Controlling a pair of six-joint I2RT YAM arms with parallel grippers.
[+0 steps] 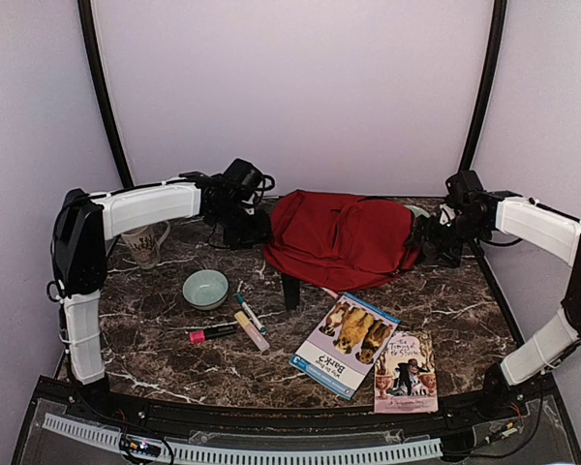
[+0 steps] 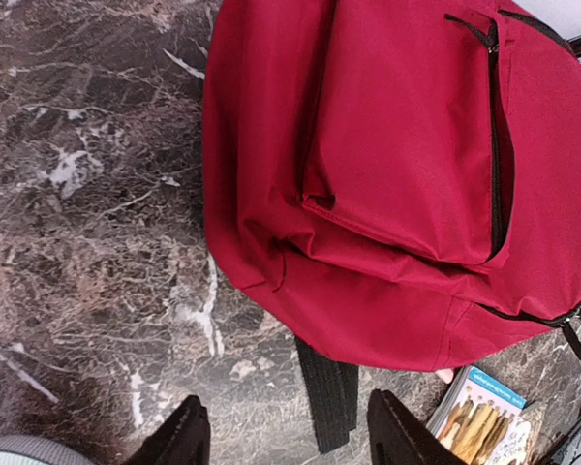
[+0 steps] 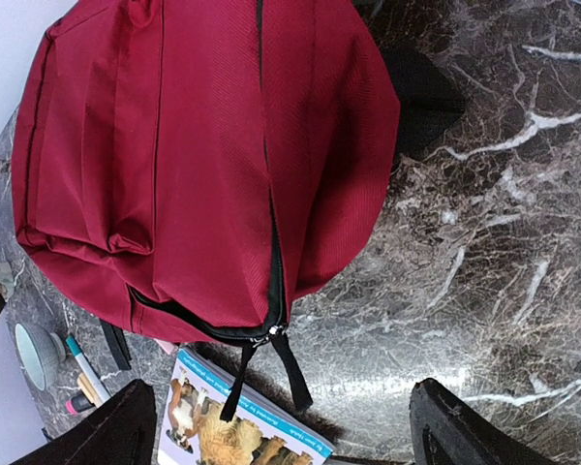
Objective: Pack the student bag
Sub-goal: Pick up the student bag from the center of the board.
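Near the front of the dark marble surface lie a dog picture book, a pink storybook, some markers and a small pale green bowl. Farther back, the big soft dark-red fabric student bag lies flat between the arms. It looks light and floppy, so it may sag. The black zipper pull looks good to grab. The left jaws and right jaws are both apart, holding nothing.

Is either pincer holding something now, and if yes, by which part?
Nothing is held. The left pincer and the right pincer both stand open near the student bag, gripping nothing.
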